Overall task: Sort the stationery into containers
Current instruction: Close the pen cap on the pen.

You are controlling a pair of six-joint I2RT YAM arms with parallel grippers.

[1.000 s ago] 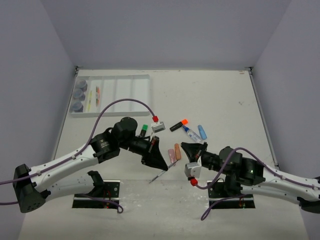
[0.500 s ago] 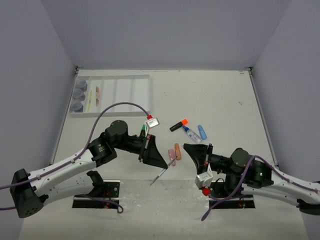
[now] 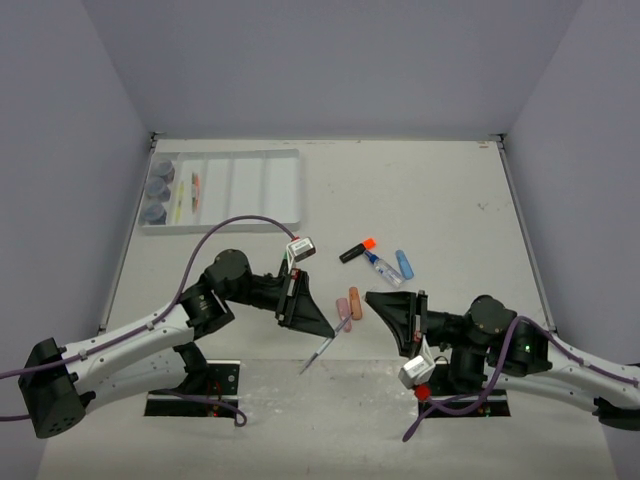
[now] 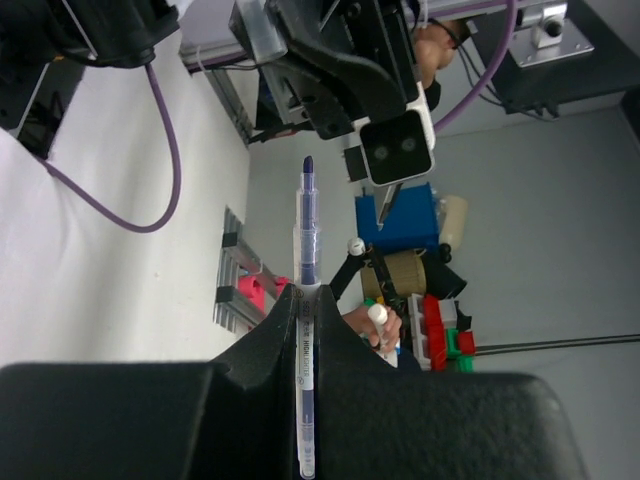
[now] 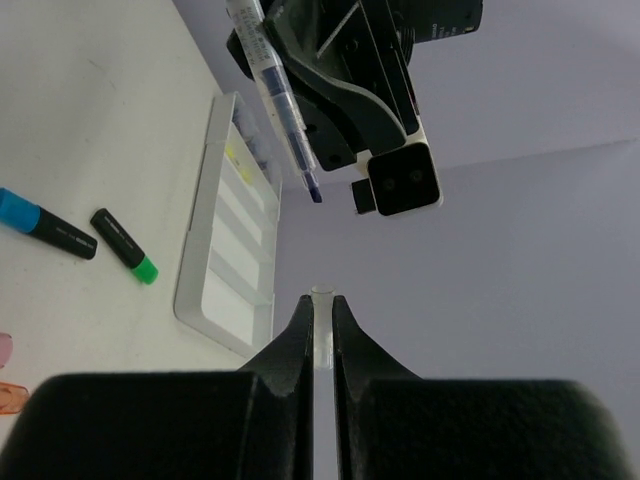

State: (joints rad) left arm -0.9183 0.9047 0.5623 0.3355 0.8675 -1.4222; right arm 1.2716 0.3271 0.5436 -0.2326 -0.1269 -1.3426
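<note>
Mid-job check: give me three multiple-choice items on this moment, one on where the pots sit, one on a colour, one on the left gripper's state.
1. Where are the three round pots?
A. in the leftmost compartment of the tray, as the top view shows it
B. loose among the erasers
C. stacked outside it

2. What colour is the cap of the highlighter lying beside the glue bottle?
A. green
B. orange
C. blue

3. The left gripper is:
A. open above the tray
B. shut on nothing
C. shut on a thin pen

Answers:
1 A, the pots stand in a row in that end compartment.
2 B, its tip shows orange in the top view.
3 C, the left wrist view shows the pen clamped between the fingers.
</note>
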